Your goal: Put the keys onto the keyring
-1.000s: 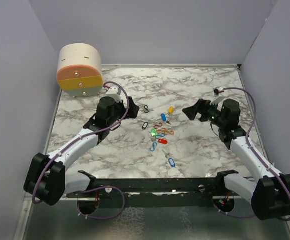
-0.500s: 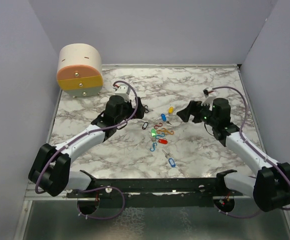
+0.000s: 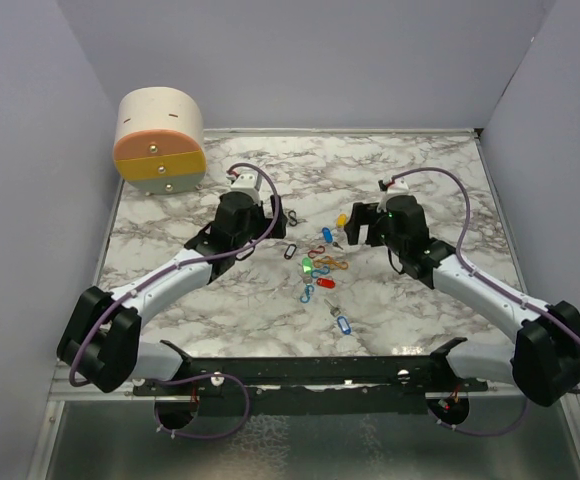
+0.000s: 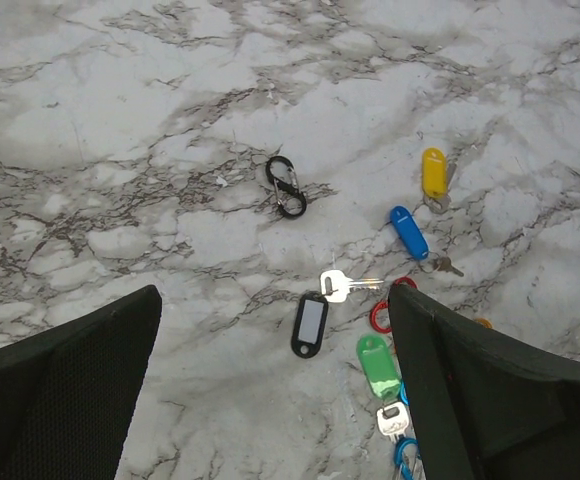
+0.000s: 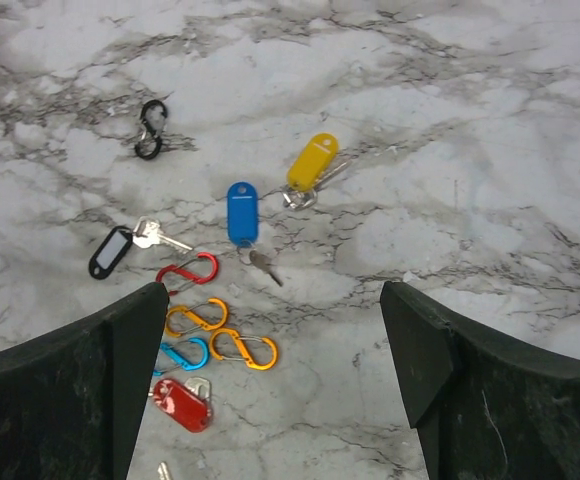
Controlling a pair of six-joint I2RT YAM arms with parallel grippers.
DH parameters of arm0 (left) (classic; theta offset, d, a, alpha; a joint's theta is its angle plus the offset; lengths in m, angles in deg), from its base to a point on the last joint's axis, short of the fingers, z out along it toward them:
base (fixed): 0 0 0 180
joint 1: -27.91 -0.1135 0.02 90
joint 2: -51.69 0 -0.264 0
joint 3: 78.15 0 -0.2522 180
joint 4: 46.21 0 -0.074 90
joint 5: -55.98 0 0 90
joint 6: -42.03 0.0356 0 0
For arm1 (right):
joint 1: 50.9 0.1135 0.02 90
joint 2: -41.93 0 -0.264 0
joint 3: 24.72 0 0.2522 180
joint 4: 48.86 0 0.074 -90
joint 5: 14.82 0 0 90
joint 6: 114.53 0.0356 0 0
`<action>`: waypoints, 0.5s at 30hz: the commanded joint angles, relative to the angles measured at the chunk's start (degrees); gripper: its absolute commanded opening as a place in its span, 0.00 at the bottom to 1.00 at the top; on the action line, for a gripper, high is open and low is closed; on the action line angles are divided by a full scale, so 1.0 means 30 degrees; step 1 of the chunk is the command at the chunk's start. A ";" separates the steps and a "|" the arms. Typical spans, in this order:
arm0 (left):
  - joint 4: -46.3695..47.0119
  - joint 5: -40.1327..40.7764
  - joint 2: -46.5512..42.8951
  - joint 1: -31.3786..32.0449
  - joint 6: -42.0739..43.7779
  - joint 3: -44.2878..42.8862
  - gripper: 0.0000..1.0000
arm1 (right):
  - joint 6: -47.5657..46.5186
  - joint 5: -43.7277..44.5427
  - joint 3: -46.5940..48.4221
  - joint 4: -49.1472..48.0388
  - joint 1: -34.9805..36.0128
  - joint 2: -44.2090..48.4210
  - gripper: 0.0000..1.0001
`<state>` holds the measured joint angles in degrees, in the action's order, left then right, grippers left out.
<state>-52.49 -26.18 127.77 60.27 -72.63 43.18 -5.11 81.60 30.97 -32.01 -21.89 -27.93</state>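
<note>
Nothing looks done yet; the keys (image 3: pixel 307 266) lie loose mid-table, the yellow-tagged key (image 5: pixel 312 162) just beside the blue-tagged key (image 5: pixel 242 212), none joined to the carabiner clips (image 5: pixel 242 348); left gripper (image 4: pixel 275 300) and right gripper (image 5: pixel 275 290) hover above, jaws wide apart, empty; all picking and threading is left.

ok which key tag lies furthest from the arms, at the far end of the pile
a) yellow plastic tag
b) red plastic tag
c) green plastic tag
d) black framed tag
a: the yellow plastic key tag lies just beyond the blue plastic key tag, at the far end of the scattered cluster, with every other tag nearer.
</note>
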 commanded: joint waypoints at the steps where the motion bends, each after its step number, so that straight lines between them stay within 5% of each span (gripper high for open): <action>1: -0.0781 0.2544 -0.0545 0.0087 -0.0426 -0.0718 0.99 | -0.0247 0.4210 0.0680 0.1215 0.0231 -0.0283 0.92; 7: -0.1376 0.3201 -0.1346 0.0098 -0.0253 -0.0539 0.99 | 0.0048 0.4769 0.0656 0.1267 0.0231 -0.0224 1.00; 15: 0.2231 -0.6063 -0.0561 0.0126 0.1092 -0.0335 0.99 | -0.1854 -0.5376 -0.0785 -0.3206 0.0231 0.1007 1.00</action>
<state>-51.88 -29.09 124.93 60.29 -71.60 42.57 -7.66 81.46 29.88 -33.15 -21.60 -27.23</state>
